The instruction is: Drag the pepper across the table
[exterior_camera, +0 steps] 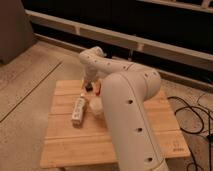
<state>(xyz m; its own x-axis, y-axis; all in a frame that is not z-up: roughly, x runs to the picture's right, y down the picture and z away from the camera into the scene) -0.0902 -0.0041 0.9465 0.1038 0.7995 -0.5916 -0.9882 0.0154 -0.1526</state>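
The pepper (98,90) is a small orange-red piece lying on the slatted wooden table (65,145), near its far edge. My gripper (89,86) hangs at the end of the white arm, pointing down at the table just left of the pepper. It is open and holds nothing. The arm's thick white forearm (130,115) fills the middle of the view and hides the table behind it.
A white bottle (78,110) lies on its side in front of the gripper. A small pale bowl-like object (95,107) sits beside it, partly behind the arm. Black cables (192,112) lie on the floor to the right.
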